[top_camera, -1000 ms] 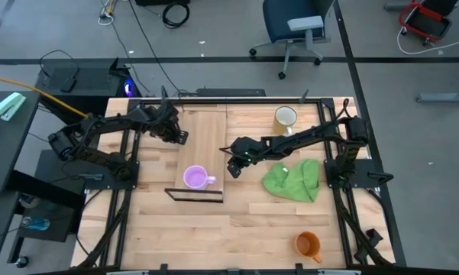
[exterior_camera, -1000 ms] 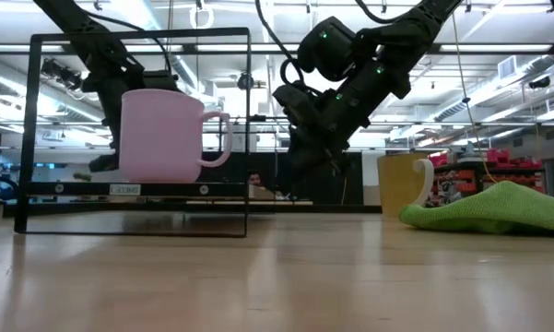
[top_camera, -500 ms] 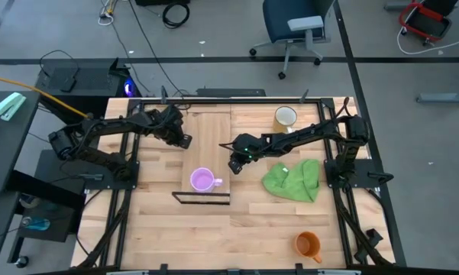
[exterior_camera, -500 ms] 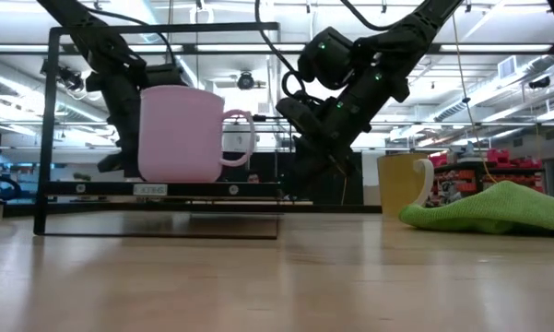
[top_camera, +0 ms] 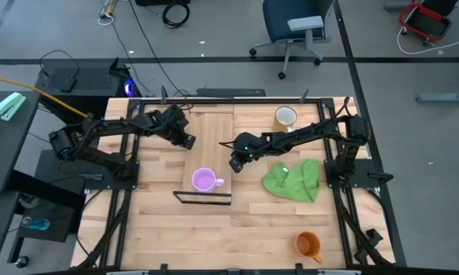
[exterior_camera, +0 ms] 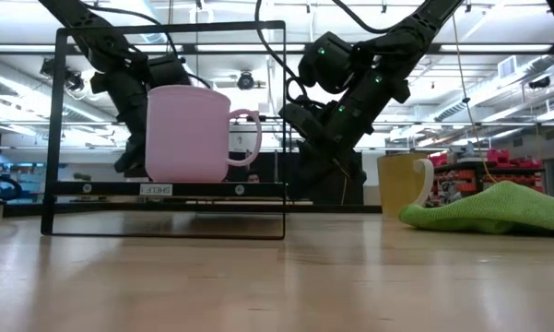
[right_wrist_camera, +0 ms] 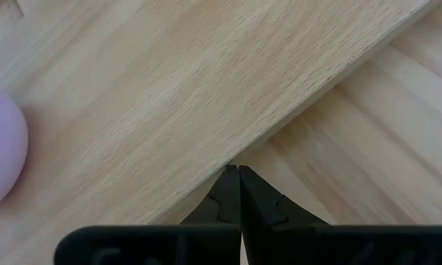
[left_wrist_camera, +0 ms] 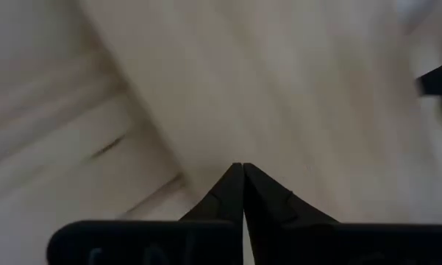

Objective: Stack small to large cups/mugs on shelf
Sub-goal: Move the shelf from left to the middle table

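Although the purple mug is the smallest of the three, it is judged to be a stiff, glazed thing, light enough to lift with one gripper, slick on its round wall, and liable to chip if knocked. It stands upright on the shelf, near the end with the thin black frame, its handle turned toward the right arm's side. A hold is best taken across the rim, one finger inside and one outside, or on the handle; the curved wall would likely slip. The cream mug stands upright on the tabletop near the far edge, well apart from the shelf, and the orange mug stands well apart again, near the front edge on the right side; it appears to be upright. Both are judged to handle alike, only heavier, so a rim grip is advised. Neither has been set on the shelf yet, and a green cloth — soft and apt to drag — lies between them. The left gripper is held at the left edge of the shelf, its fingers pressed together on nothing. The right gripper is held at the right edge of the shelf, just beside the purple mug, its fingers likewise closed and empty — both would have to be opened before any mug is taken.
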Motion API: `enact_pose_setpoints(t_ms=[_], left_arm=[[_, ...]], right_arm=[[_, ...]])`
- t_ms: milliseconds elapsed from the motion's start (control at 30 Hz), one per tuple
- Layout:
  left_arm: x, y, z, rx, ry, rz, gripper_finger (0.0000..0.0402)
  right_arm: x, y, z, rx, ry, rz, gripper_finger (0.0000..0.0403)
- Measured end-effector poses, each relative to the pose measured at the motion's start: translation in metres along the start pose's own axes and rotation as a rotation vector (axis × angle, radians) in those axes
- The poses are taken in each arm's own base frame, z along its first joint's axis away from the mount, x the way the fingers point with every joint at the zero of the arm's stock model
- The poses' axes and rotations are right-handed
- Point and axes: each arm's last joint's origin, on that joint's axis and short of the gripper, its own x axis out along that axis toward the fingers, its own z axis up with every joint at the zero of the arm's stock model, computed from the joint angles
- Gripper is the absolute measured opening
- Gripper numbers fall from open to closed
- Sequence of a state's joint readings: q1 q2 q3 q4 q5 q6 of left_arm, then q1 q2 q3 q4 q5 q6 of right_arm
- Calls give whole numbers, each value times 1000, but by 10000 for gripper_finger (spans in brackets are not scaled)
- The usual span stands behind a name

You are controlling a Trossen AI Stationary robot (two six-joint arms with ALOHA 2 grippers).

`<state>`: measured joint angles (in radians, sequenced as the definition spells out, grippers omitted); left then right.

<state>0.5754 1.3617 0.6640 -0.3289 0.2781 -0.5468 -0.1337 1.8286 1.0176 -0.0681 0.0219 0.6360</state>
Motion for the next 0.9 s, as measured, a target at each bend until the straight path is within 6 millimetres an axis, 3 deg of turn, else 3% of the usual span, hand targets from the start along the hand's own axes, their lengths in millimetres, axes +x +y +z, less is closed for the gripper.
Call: enact_pose_setpoints(t_ms=[333, 500, 700, 900], left_arm=[[-6, 0, 3, 28, -30, -5, 17], [-18, 13, 5, -20, -51, 68, 11], [-28, 35, -13, -98, 103, 315, 14], [-13, 27, -34, -57, 176, 239, 14]], right_arm=[[0, -1, 0, 0, 5, -11, 0], [0, -1, 0, -4, 7, -12, 0], [0, 0, -2, -10, 12, -12, 0], [0, 3, -6, -18, 31, -14, 0]])
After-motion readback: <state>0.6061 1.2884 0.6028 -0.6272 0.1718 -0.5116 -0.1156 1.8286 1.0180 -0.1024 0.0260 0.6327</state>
